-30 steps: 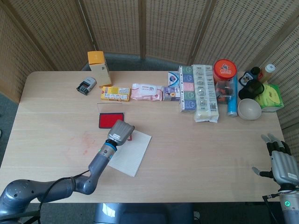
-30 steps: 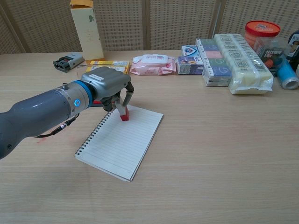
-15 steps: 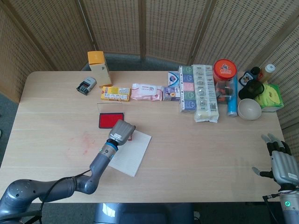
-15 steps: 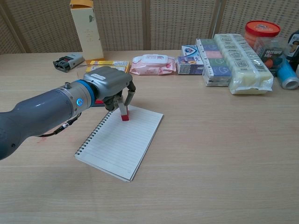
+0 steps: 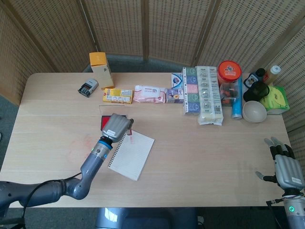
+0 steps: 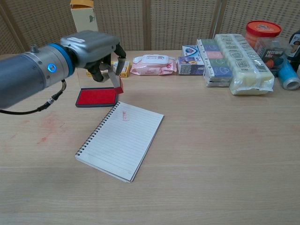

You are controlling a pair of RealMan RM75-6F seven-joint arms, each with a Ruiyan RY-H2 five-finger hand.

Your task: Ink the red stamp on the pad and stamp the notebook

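My left hand (image 6: 93, 49) holds the red stamp (image 6: 118, 85) in the air, tilted, above the top edge of the notebook. The spiral notebook (image 6: 122, 143) lies open on the table in front of the pad. A small red stamp mark (image 6: 125, 117) shows near its top edge. In the head view the left hand (image 5: 116, 126) covers most of the ink pad (image 5: 102, 122) and overlaps the top left of the notebook (image 5: 131, 155). My right hand (image 5: 286, 167) rests at the table's near right corner, fingers apart, holding nothing.
Along the back stand a yellow-topped carton (image 5: 101, 69), a black stamper (image 5: 88, 88), a yellow box (image 5: 117, 95), a wipes pack (image 5: 149, 94), a long wrapped pack (image 5: 208, 95), a red-lidded jar (image 5: 229, 71) and a white bowl (image 5: 254, 111).
The left hand has lifted the stamp off the notebook and carried it almost straight up. A red mark now shows where the stamp stood.
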